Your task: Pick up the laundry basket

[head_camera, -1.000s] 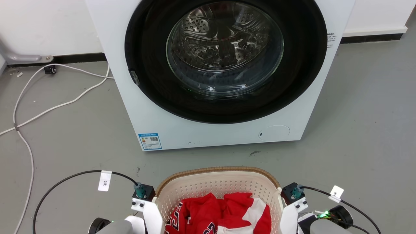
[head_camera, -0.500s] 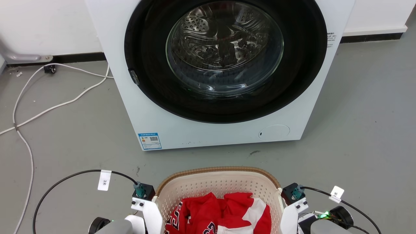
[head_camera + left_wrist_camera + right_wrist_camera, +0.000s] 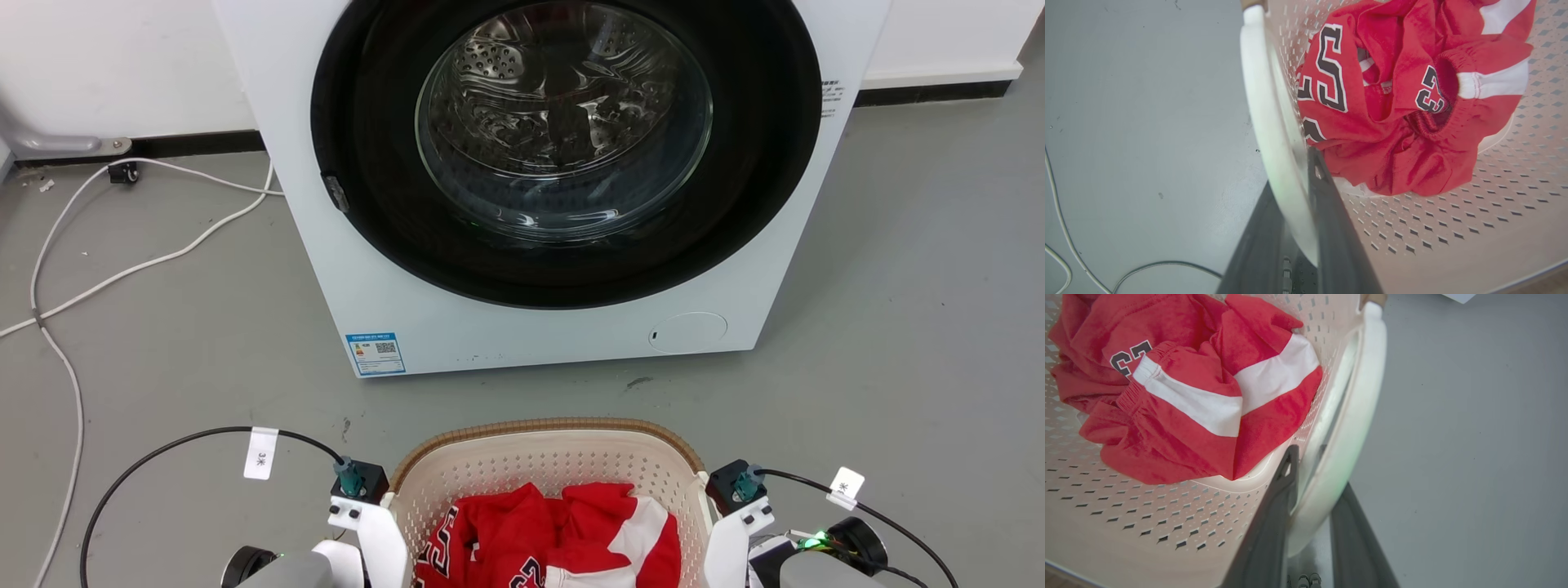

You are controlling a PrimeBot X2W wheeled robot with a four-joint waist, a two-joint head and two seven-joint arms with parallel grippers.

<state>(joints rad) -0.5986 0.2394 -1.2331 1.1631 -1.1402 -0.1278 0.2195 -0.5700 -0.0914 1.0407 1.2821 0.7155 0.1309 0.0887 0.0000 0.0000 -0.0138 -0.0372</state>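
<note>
Before the washing machine (image 3: 367,269), the laundry basket (image 3: 547,465) stands upright, left end effector (image 3: 1290,171) and right end effector (image 3: 1318,467) pinching its handles (image 3: 1261,102)

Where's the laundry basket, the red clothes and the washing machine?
laundry basket (image 3: 547,465), head view, on its holey back wall.
red clothes (image 3: 563,531), head view, on the middle of the heap.
washing machine (image 3: 563,147), head view, on its round glass door.

right gripper (image 3: 1316,469): two dark fingers pinch the white side handle (image 3: 1359,396) of laundry basket (image 3: 1167,522), one inside its wall, one outside | red garment (image 3: 1180,428) with white stripe and dark numerals: crumpled inside the basket | grey floor (image 3: 1474,437): outside the basket, beyond the handle
</note>
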